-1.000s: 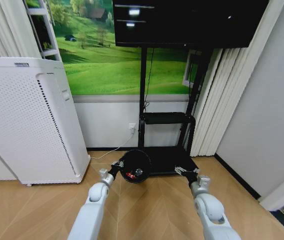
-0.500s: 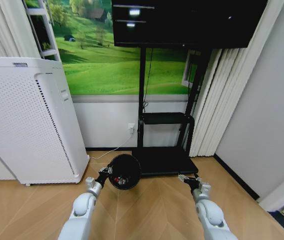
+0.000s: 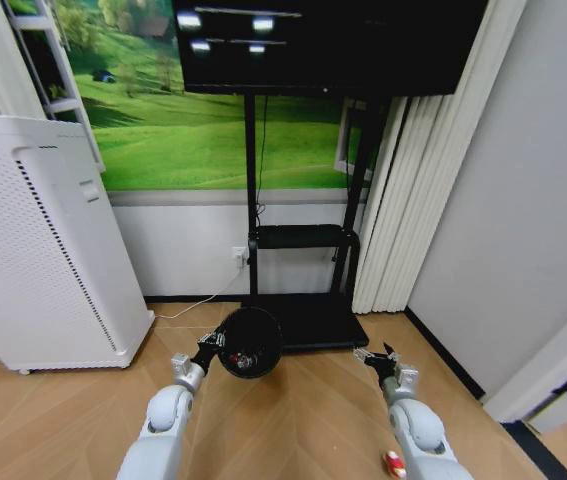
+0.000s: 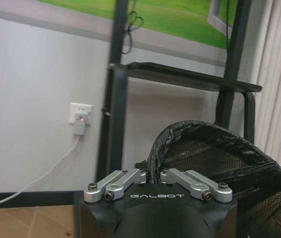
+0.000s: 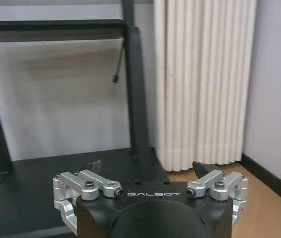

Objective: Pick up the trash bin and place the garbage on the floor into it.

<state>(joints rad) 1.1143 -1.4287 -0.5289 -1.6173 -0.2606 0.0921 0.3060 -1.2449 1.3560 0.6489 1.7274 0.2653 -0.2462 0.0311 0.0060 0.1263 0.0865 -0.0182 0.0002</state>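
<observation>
Left gripper [image 3: 209, 347] clamped on bin [image 3: 250, 342] rim, bin tilted; contents may spill. Right gripper [image 3: 380, 359] open, empty; wrapper [image 3: 393, 464] near floor's front edge.

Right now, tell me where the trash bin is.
In the head view the trash bin hangs off the floor at centre-left, gripped at its rim by the left pincer, just in front of the black TV stand base.

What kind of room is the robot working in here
Probably a living room or a staged home demo space: a screen on a black wheeled stand, a green meadow mural, pleated curtains, a white air purifier and wood flooring.
</observation>
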